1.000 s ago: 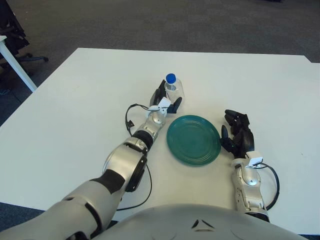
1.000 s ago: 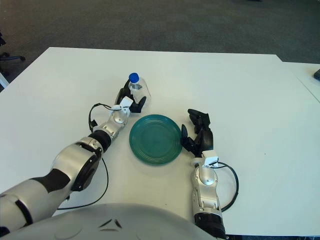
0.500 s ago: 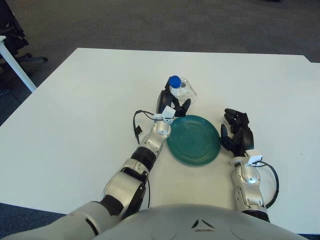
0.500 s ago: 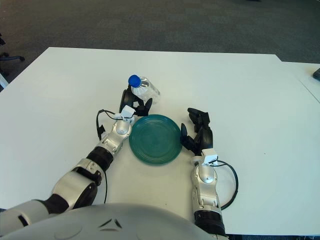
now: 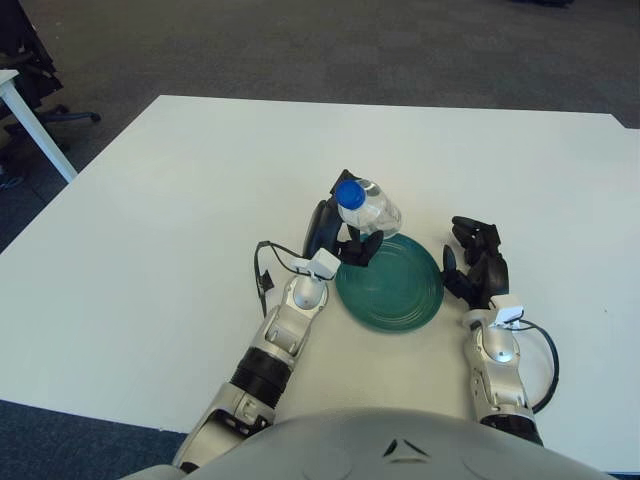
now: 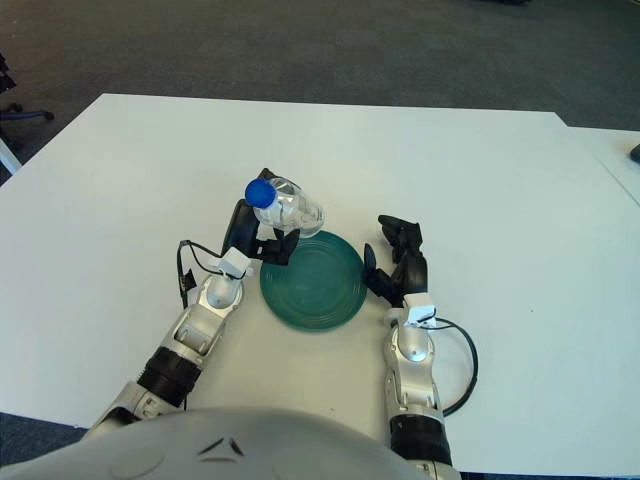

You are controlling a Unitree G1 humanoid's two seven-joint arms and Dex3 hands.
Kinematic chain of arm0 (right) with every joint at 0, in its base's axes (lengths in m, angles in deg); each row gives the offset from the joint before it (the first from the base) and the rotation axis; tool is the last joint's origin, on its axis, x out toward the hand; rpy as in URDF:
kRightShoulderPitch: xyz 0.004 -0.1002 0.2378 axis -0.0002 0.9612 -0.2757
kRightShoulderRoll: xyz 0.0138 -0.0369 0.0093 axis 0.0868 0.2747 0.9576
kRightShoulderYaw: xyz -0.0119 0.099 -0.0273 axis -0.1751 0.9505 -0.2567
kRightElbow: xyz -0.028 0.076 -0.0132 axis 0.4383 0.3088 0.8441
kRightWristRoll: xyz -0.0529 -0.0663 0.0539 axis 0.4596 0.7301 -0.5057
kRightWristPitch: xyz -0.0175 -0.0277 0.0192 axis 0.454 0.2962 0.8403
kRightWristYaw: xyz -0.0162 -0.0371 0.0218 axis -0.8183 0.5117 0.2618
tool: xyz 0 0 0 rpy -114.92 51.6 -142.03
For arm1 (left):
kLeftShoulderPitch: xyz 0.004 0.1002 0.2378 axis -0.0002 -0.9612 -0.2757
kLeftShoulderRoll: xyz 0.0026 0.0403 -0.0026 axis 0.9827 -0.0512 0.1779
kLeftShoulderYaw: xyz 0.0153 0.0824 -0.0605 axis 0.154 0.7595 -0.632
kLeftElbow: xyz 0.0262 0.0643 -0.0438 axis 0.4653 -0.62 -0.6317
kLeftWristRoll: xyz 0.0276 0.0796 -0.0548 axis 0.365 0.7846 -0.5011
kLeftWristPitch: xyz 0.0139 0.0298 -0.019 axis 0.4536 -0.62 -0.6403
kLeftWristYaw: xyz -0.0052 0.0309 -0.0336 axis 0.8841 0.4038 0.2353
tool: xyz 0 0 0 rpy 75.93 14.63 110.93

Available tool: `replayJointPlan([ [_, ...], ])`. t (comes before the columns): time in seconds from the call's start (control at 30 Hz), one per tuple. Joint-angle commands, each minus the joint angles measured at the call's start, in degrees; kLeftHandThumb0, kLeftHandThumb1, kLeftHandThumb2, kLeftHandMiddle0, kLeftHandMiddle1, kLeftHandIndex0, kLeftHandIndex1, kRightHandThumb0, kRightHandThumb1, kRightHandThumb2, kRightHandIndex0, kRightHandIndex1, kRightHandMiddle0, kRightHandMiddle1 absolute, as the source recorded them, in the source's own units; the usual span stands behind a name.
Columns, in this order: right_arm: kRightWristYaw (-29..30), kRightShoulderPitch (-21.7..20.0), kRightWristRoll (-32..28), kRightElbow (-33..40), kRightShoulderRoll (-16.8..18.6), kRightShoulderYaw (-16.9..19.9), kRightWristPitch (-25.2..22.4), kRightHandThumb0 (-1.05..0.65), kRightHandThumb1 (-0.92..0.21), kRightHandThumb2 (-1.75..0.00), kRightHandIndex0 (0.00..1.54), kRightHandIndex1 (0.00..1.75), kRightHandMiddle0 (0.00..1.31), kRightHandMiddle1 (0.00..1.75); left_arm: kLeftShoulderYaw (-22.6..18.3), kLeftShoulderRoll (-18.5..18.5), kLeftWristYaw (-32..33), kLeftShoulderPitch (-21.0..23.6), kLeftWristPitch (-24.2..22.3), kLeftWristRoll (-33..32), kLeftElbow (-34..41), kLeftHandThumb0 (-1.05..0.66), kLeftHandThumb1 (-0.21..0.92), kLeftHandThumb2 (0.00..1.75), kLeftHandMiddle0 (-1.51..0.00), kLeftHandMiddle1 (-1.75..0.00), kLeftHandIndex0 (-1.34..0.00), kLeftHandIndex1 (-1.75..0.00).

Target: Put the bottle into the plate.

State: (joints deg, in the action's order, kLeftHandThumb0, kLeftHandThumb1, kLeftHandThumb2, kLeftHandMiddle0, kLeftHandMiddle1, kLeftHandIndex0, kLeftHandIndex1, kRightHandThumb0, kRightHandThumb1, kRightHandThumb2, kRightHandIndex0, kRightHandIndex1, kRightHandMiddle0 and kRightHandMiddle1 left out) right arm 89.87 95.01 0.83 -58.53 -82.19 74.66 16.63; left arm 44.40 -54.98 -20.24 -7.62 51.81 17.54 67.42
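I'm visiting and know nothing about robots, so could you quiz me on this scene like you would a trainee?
1. True or false: the bottle stands upright on the table.
2. Which hand holds the bottle?
A. left hand
B. right hand
C. neither
3. Fill in: the bottle's cap is ____ in colour.

Key:
1. False. It is tilted, gripped at the far left rim of the plate.
2. A. The right hand shows just right of the plate, holding nothing.
3. Blue.
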Motion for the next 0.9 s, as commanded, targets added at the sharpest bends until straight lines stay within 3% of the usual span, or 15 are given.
replayJointPlan([
  [0.0,0.49,1.43,0.55,-3.02,0.33,-0.37,-2.44,-0.49,-0.76,-0.68,0.35,0.59,0.07,1.21,0.59,-0.94,-1.22,-1.02,-1.51,0.11,3.15,-0.47,0.29,1.34,-1.2,-1.75,-0.62,-1.75],
  [0.3,1.23,1.11,1.74,-3.42,0.1,-0.76,-2.52,-0.51,-0.79,-0.64,0.35,0.57,0.05,1.2,0.95,1.99,-5.2,-5.22,-4.08,0.56,7.37,-0.48,0.29,1.35,-1.22,-1.75,-0.63,-1.75],
  [0.57,1.71,0.94,1.9,-3.29,-0.27,-0.66,-2.63,-0.48,-0.8,-0.65,0.36,0.56,0.04,1.16,1.81,5.59,-12.27,-11.15,-12.36,0.41,15.66,-0.48,0.27,1.37,-1.22,-1.75,-0.64,-1.75],
  [0.87,2.22,0.82,1.93,-3.48,-0.37,-0.64,-2.02,-0.44,-0.77,-0.71,0.37,0.59,0.04,1.13,1.01,9.0,-19.11,-10.87,-19.74,0.0,19.02,-0.48,0.27,1.37,-1.22,-1.75,-0.65,-1.75],
])
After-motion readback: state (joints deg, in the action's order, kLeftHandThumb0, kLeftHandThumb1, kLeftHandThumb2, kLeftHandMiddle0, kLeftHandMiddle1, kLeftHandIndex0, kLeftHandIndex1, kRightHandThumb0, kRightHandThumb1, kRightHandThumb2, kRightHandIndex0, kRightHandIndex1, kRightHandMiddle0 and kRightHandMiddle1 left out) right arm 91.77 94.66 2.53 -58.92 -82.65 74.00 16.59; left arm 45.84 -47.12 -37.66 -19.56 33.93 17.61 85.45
